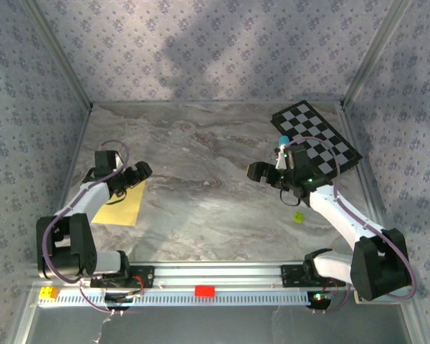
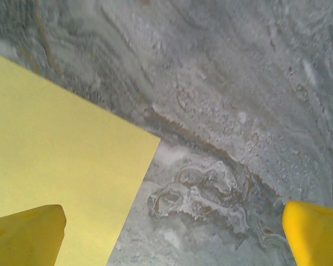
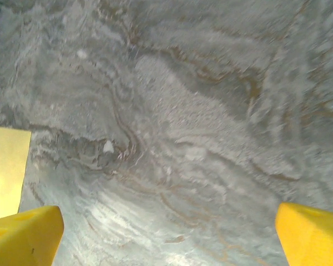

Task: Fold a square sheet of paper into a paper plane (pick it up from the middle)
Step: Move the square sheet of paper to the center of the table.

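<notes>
My left gripper [image 1: 139,173], jaws wide apart, hangs at the far edge of the yellow paper [image 1: 122,206] lying flat on the marble table [image 1: 201,193]. My right gripper [image 1: 256,170], jaws apart too, sits well away.

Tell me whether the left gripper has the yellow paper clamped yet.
No: the left gripper is open wide, and the square sheet of paper lies flat on the marble table.

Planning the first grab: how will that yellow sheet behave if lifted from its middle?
The yellow sheet lies flat on the marble table, so a push probably just slides it. It looks thin: likely floppy and light, its sides drooping.
</notes>
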